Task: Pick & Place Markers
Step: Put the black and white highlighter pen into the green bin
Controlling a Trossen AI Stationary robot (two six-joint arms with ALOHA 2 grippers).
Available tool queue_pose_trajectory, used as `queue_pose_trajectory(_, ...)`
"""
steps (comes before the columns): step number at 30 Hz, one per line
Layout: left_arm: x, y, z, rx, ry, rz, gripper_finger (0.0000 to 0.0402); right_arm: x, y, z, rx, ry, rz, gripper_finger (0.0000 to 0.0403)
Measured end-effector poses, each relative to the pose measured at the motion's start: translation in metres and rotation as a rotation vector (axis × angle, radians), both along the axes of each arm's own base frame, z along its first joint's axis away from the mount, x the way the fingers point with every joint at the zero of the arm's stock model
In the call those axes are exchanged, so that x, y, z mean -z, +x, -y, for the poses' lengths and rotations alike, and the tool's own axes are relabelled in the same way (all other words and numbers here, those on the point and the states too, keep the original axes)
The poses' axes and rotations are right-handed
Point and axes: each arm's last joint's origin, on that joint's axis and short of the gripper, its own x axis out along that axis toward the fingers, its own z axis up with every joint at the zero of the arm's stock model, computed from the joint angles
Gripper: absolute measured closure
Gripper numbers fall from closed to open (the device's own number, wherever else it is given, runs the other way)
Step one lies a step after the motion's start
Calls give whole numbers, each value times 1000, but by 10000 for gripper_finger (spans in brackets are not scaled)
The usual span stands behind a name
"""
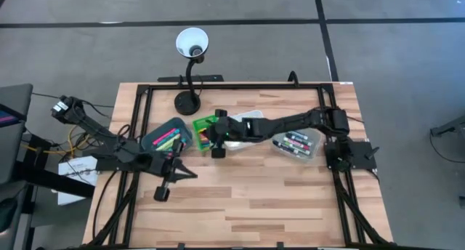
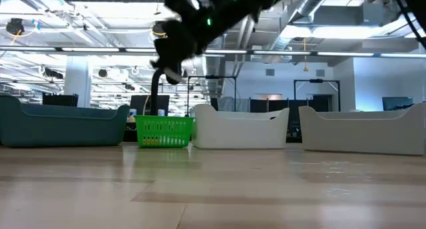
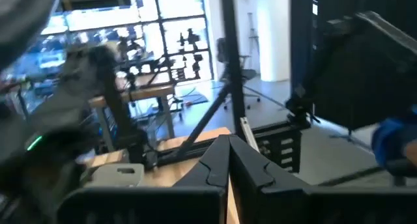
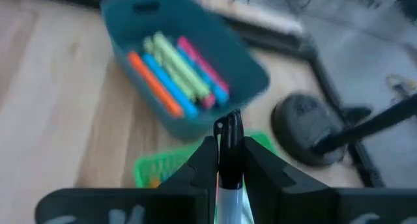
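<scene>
The right gripper has its jaws pinching a marker with a dark cap and a pale barrel, which stands up between the two dark fingers. In the high view the right gripper hangs over the green basket, having reached across from the right side of the wooden surface. Just beyond these jaws sits the teal bin, and in it lie more markers side by side: orange, blue, green and pink. Beside the jaws, close to the green basket, stands the round black base of a lamp. Behind the right gripper, under its arm, a white bin is partly covered, and farther back a clear bin holds several dark markers. The left gripper has its jaws pressed together with nothing between them; it is held high over the surface just on the near side of the teal bin, well apart from the right gripper.
</scene>
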Motion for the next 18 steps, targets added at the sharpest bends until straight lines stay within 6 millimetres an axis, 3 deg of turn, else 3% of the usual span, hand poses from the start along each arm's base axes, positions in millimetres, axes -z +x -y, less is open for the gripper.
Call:
queue_pose_trajectory(8,0,-2,3,-49,18,12,396,49,16,37,42,26,-75,356)
queue_pose_trajectory(14,1,-1,2,-108,19,2,396,68,31,38,27,37,-95,349)
queue_pose_trajectory(18,1,-1,2,-110,16,-1,396,69,34,39,28,39,-126,320)
